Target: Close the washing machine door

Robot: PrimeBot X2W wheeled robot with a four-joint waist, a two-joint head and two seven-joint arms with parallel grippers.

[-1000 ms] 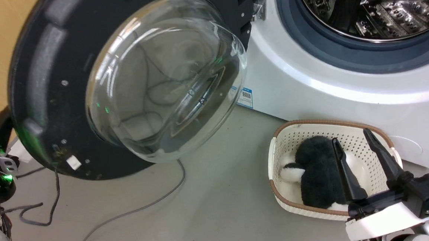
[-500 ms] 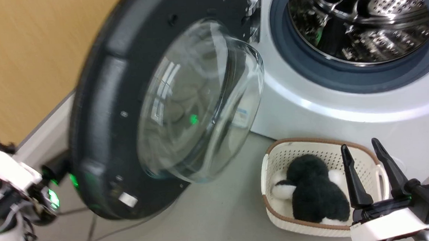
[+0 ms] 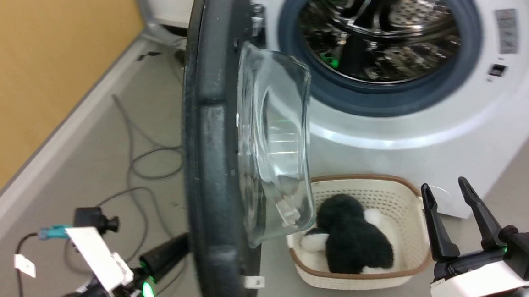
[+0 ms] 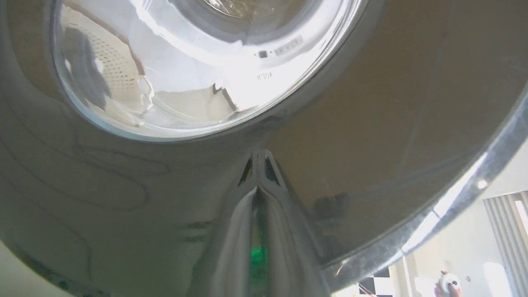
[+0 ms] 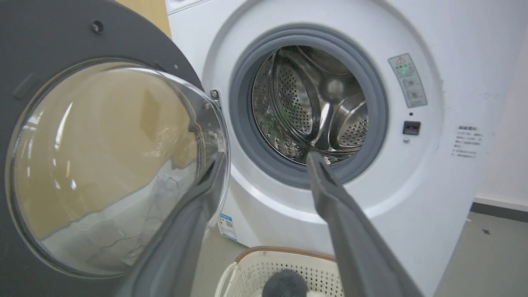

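Note:
The washing machine door (image 3: 211,138) stands about half open, edge-on in the head view, its clear glass bowl (image 3: 275,138) bulging toward the washing machine (image 3: 428,124). The steel drum (image 3: 376,27) is exposed. My left gripper (image 3: 183,244) is shut, its fingertips pressed against the door's glossy outer face (image 4: 392,103), low down; the left wrist view shows the left gripper (image 4: 258,192) touching its own reflection. My right gripper (image 3: 444,184) hangs open at the lower right, holding nothing. Between the fingers of the right gripper (image 5: 264,161) are the drum (image 5: 313,103) and the door's inner rim (image 5: 41,41).
A cream perforated basket (image 3: 396,195) with a black-and-white plush (image 3: 350,239) sits on the floor just below the door's swing, in front of the washer. Grey cables (image 3: 141,165) lie on the floor at left, by a yellow wall (image 3: 36,89). A person's hand (image 4: 447,284) shows far off.
The door has swung from wide open toward the machine and now stands edge-on. My left gripper followed behind it, pushing its outer face. The head camera also shifted; the right gripper stayed open.

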